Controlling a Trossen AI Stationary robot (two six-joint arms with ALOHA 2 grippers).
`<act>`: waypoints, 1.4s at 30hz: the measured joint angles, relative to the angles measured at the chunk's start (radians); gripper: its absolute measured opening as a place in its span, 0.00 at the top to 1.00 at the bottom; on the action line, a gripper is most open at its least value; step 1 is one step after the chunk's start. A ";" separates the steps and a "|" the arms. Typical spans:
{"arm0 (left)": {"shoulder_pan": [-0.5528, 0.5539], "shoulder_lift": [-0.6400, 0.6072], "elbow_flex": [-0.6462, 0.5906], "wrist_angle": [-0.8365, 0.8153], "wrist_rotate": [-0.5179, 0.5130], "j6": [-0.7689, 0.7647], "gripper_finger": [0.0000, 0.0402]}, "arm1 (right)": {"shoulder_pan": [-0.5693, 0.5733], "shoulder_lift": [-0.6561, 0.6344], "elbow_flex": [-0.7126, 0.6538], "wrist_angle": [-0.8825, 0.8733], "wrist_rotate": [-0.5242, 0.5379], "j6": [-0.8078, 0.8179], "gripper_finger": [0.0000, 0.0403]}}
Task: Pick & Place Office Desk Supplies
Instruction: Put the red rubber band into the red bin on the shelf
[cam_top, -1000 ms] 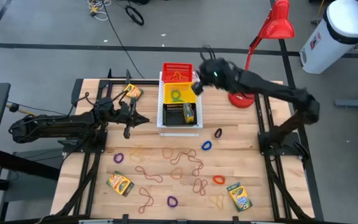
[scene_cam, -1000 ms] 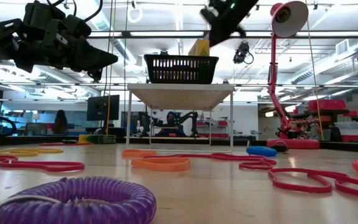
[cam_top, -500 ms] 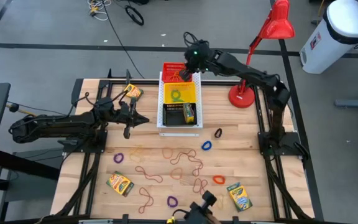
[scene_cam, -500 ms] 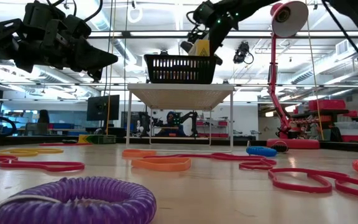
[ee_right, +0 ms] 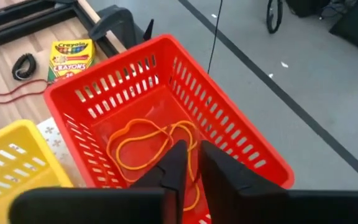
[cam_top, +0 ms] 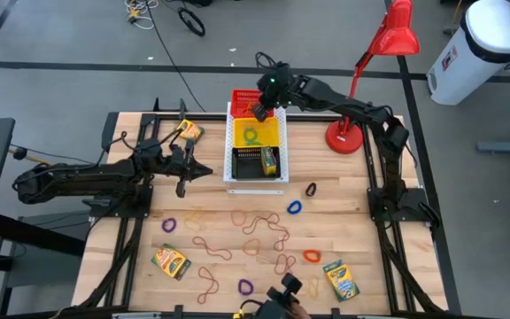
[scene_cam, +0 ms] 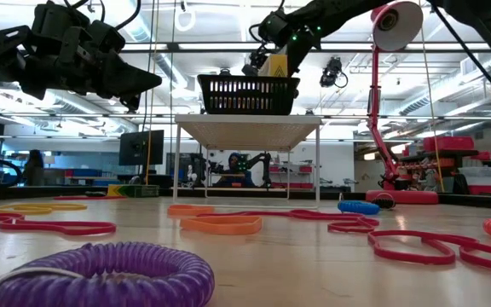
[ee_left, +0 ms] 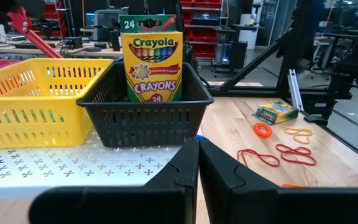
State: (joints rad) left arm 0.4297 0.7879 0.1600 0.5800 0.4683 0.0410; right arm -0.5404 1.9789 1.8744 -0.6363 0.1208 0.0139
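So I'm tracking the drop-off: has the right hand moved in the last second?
Yes. In the high view the right hand has swung left, away from the red lamp, to the red basket.

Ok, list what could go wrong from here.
1. The right end effector hangs low over the red basket; pulling away carelessly might snag the rim.
2. The rubber bands lie right beneath its fingertips and could catch and lift out.
3. The left end effector waits close to the black basket.
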 joint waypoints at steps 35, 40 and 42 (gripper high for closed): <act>0.002 0.000 0.000 0.031 -0.070 0.168 0.95 | 0.401 -0.742 -0.788 0.311 0.238 -0.009 0.99; 0.002 0.000 0.000 0.029 -0.113 0.133 0.95 | 0.485 -0.825 -1.030 0.526 0.245 0.046 0.99; 0.002 0.000 0.000 0.029 -0.120 0.122 0.95 | 0.522 -0.836 -1.107 0.615 0.244 0.058 0.99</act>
State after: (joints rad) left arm 0.4320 0.7876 0.1596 0.6094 0.3478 0.1625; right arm -0.0186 1.1426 0.7673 -0.0216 0.3653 0.0722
